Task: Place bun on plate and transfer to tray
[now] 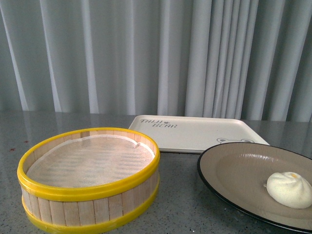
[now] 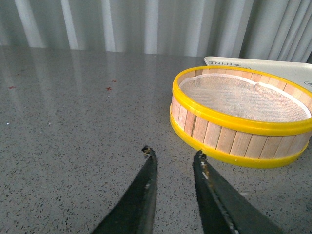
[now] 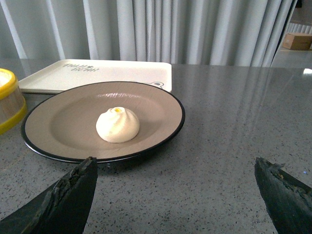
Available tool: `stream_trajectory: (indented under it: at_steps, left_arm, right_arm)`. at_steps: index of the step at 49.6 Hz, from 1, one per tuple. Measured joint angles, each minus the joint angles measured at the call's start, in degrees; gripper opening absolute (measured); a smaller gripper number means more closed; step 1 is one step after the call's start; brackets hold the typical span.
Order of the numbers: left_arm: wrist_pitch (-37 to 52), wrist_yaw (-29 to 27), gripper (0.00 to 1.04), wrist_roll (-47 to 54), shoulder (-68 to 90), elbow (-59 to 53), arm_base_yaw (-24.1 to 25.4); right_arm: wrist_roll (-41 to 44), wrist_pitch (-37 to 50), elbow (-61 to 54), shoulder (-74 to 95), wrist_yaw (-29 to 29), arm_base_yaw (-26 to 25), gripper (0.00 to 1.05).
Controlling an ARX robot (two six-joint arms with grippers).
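Note:
The cream-white bun (image 1: 289,189) (image 3: 117,125) lies on the beige plate (image 1: 234,165) (image 3: 63,124) with its black rim, at the table's front right. Behind the plate lies the cream-white tray (image 1: 195,132) (image 3: 92,74) (image 2: 273,66) with dark lettering; nothing rests on it. My right gripper (image 3: 175,163) is open wide, low over the table just short of the plate's near rim, with nothing between its fingers. Beside the steamer basket hovers my left gripper (image 2: 173,153), open and holding nothing. Neither gripper shows in the front view.
A yellow-rimmed wooden steamer basket (image 1: 90,178) (image 2: 241,114) (image 3: 7,100) with a white liner stands at the front left, beside the plate. Grey curtains hang behind the speckled grey table (image 1: 180,204). A cardboard box (image 3: 297,41) sits far off.

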State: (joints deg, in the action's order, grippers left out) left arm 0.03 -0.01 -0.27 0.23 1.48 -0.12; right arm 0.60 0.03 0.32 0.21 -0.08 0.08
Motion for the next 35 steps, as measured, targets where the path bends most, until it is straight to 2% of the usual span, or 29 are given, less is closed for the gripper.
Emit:
stream_trajectory:
  at_steps: [24, 35]
  left_arm:
    - [0.0, 0.0, 0.99, 0.0, 0.0, 0.0, 0.0]
    - [0.0, 0.0, 0.98, 0.02, 0.0, 0.0, 0.0]
  right_arm:
    - [0.0, 0.0, 0.0, 0.0, 0.0, 0.0, 0.96]
    - [0.0, 0.0, 0.0, 0.0, 0.0, 0.0, 0.96]
